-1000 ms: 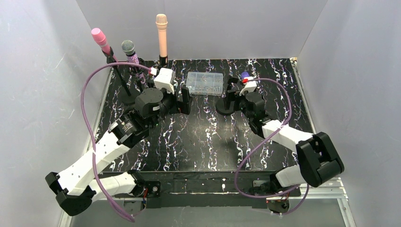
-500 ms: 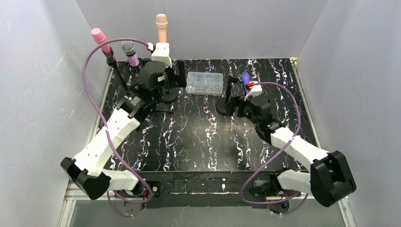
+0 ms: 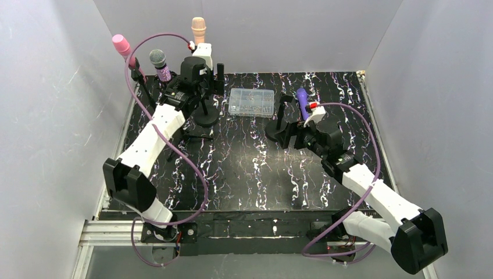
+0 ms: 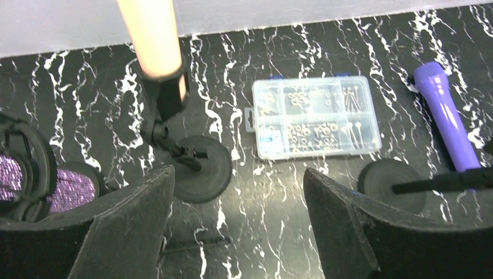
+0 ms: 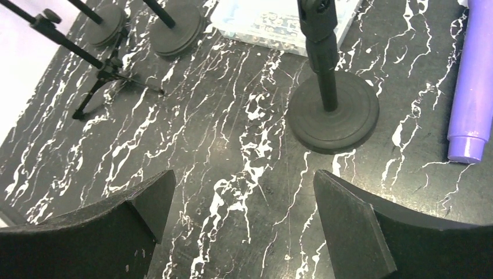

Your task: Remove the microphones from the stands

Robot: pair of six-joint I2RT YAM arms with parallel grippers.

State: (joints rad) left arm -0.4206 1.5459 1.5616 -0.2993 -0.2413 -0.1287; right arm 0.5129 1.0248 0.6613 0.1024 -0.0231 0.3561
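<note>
Microphone: we find the peach microphone (image 4: 148,35) upright in its stand (image 4: 197,174) at the table's rear, unmoved.
Left gripper (image 4: 238,174): it has swung back from mid-table to just before that microphone; jaws apart, empty.
Right gripper (image 5: 244,177): withdrawn from the empty stand (image 5: 332,110); jaws wide, empty.
Purple microphone (image 5: 474,87): flat beside the empty stand.

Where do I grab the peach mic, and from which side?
Take the peach mic on its bare handle just above the clip, left tool coming from the front. It stands near upright with its bottom end in the clip, so it likely lifts straight up.
</note>
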